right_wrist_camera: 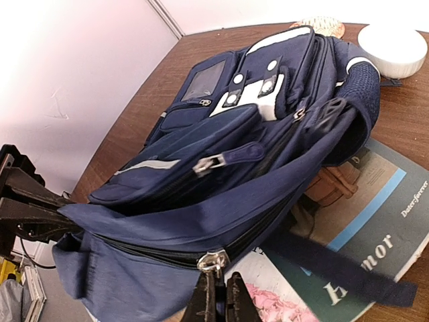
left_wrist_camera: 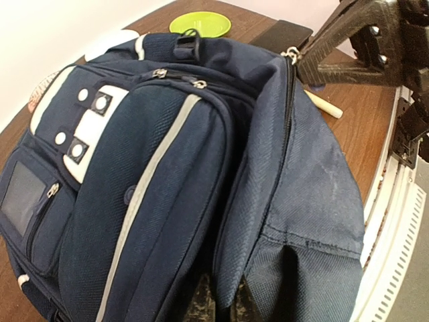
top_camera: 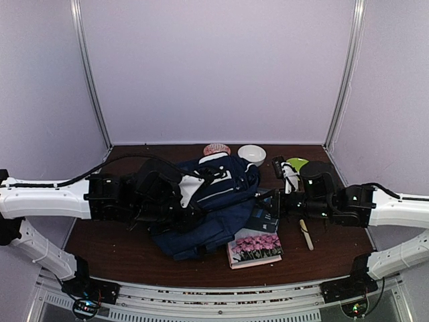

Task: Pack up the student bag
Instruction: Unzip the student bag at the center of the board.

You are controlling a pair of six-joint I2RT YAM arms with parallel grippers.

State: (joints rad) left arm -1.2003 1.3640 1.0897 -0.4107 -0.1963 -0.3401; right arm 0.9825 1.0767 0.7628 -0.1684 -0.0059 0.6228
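The student bag (top_camera: pixel 218 191) lies on its back mid-table, navy with white patches and a grey stripe (left_wrist_camera: pixel 151 181). My left gripper (left_wrist_camera: pixel 224 300) sits at the bag's left end (top_camera: pixel 190 208), shut on a fold of navy fabric beside the main zip opening. My right gripper (right_wrist_camera: pixel 220 287) comes in from the right (top_camera: pixel 268 201) and is shut on the metal zipper pull (right_wrist_camera: pixel 214 260) of the main compartment. In the left wrist view that same pull (left_wrist_camera: pixel 290 54) shows at the right gripper's tip. The zip line (right_wrist_camera: pixel 134 243) runs dark between both grips.
Under the bag's near right corner lie a flower-cover book (top_camera: pixel 256 247) and a teal book (right_wrist_camera: pixel 375 201). A white bowl (top_camera: pixel 251 154), green plate (top_camera: pixel 297 163), black case (left_wrist_camera: pixel 281 35) and wooden stick (top_camera: pixel 305 235) sit behind and to the right.
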